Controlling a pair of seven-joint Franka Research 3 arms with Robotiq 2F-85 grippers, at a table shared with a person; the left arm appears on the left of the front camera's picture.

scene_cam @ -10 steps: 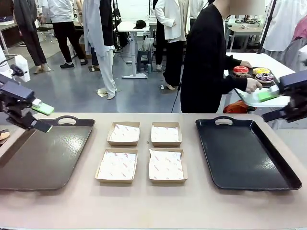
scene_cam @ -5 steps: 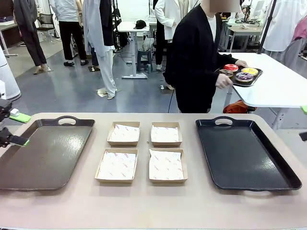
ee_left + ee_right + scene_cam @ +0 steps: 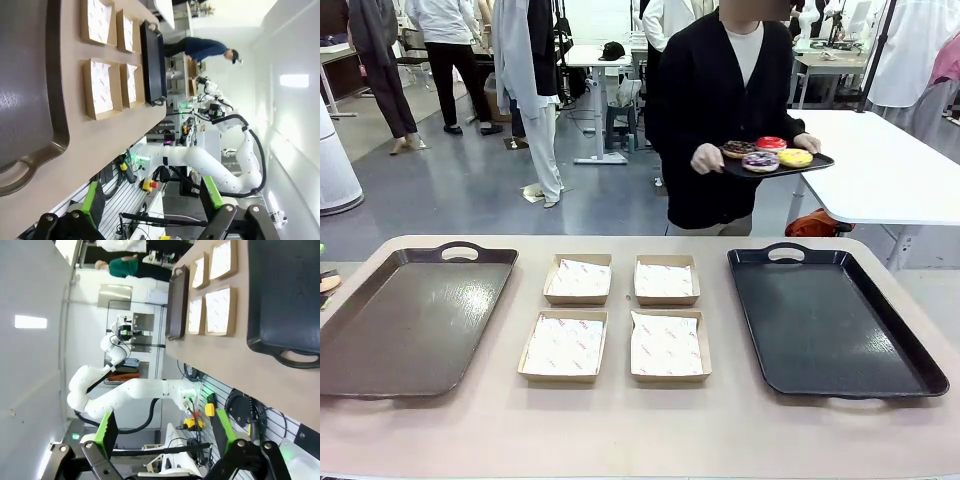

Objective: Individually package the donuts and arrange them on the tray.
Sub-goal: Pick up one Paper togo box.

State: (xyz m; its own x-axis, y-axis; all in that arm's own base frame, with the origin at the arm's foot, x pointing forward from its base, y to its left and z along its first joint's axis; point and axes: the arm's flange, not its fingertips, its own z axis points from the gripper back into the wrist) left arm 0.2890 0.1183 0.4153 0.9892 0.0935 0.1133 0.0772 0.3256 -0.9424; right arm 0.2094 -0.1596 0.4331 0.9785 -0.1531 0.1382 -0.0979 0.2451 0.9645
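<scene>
Person (image 3: 700,100) has turned tableward carrying donuts (image 3: 767,154), seemingly four; left claw (image 3: 152,200) and right claw (image 3: 165,432) gape empty.

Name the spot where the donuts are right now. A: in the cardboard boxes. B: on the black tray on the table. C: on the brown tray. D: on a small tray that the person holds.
D: the donuts sit on a small tray that the person holds in both hands beyond the table.
</scene>
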